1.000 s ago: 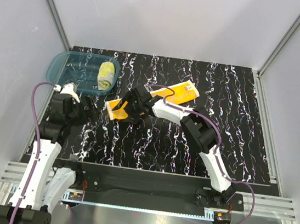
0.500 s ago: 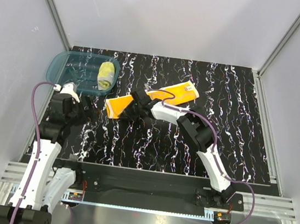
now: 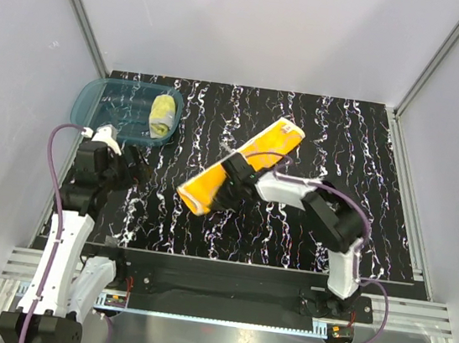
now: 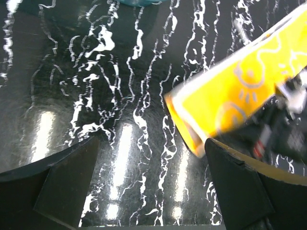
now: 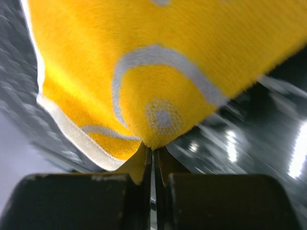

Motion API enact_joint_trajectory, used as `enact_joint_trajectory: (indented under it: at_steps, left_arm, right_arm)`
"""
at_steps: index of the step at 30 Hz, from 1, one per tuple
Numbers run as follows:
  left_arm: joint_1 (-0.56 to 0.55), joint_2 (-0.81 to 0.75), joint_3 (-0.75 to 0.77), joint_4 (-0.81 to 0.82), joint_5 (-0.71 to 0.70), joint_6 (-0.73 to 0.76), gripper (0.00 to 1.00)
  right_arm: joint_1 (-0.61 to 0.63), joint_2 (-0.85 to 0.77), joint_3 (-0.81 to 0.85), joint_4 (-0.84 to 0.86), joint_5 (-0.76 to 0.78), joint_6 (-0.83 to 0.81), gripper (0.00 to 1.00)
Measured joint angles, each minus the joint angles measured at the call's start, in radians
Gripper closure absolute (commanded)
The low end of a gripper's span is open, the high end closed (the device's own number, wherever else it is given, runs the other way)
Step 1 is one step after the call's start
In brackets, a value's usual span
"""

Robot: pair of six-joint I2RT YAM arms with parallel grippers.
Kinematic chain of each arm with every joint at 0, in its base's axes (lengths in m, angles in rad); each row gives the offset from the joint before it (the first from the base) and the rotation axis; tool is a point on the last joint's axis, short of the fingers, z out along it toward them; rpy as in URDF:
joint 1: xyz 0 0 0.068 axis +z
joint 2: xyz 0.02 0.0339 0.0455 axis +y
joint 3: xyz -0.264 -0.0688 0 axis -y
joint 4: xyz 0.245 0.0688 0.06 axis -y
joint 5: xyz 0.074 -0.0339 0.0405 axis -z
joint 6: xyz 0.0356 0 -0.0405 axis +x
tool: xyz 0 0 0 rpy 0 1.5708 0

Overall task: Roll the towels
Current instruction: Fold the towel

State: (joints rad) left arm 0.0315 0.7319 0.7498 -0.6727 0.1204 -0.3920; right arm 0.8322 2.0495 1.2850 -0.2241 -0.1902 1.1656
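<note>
The right wrist view shows the right tool [image 5: 152,160] clamped on a fold of the orange plush towel with pale grey line drawings [image 5: 144,72]. Overhead, that towel runs diagonally across the black marbled worktop [image 3: 378,199]. The left tool [image 4: 151,158] gapes wide, clear of the towel. A rolled pale yellow towel [image 3: 163,116] sits in the translucent teal plastic basin [image 3: 95,103].

The right arm [image 3: 329,218] bends leftward at the elbow, the right gripper [image 3: 229,190] with jaws pinched onto the orange towel [image 3: 269,143]. The left gripper [image 3: 133,167] hovers well above the worktop, apparently pitched downward, jaws wide apart.
</note>
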Motion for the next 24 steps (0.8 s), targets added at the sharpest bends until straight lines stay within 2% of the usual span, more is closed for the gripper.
enact_joint_trajectory:
  at_steps: [1,3,4,5,6,8,9,12,14,17,21,24]
  left_arm:
    - [0.0,0.005,0.0,0.004,0.01,0.001,0.01]
    - [0.0,0.019,-0.003,0.017,0.042,0.004,0.01]
    - [0.0,0.025,-0.005,0.021,0.056,0.004,0.01]
    - [0.0,0.032,-0.007,0.024,0.076,0.004,0.01]
    - [0.0,0.039,-0.008,0.029,0.094,0.004,0.01]
    - [-0.003,0.048,-0.016,0.048,0.133,-0.001,0.01]
    - [-0.008,0.05,-0.024,0.063,0.149,-0.006,0.01]
    - [-0.062,0.064,-0.049,0.108,0.169,-0.037,0.01]
    - [-0.152,0.093,-0.061,0.142,0.163,-0.064,0.01]
    - [-0.284,0.161,-0.072,0.201,0.155,-0.099,0.01]
    - [-0.393,0.28,-0.102,0.325,0.158,-0.14,0.01]
    - [-0.42,0.383,-0.137,0.431,0.163,-0.159,0.01]
  right_arm:
    - [-0.001,-0.043,-0.049,-0.025,0.003,-0.012,1.0]
    - [-0.002,-0.159,-0.17,-0.096,0.042,-0.042,0.9]
    - [-0.005,-0.223,-0.235,-0.125,0.059,-0.05,0.8]
    - [-0.01,-0.291,-0.304,-0.159,0.076,-0.058,0.68]
    - [-0.018,-0.36,-0.366,-0.203,0.094,-0.063,0.3]
    - [-0.037,-0.487,-0.454,-0.296,0.125,-0.064,0.06]
    - [-0.043,-0.554,-0.481,-0.348,0.161,-0.061,0.0]
    - [-0.06,-0.73,-0.489,-0.496,0.251,-0.066,0.0]
    - [-0.098,-0.815,-0.455,-0.565,0.294,-0.087,0.0]
    - [-0.246,-0.882,-0.397,-0.581,0.314,-0.153,0.0]
    - [-0.499,-0.846,-0.365,-0.499,0.294,-0.249,0.1]
    - [-0.57,-0.677,-0.301,-0.437,0.262,-0.306,0.12]
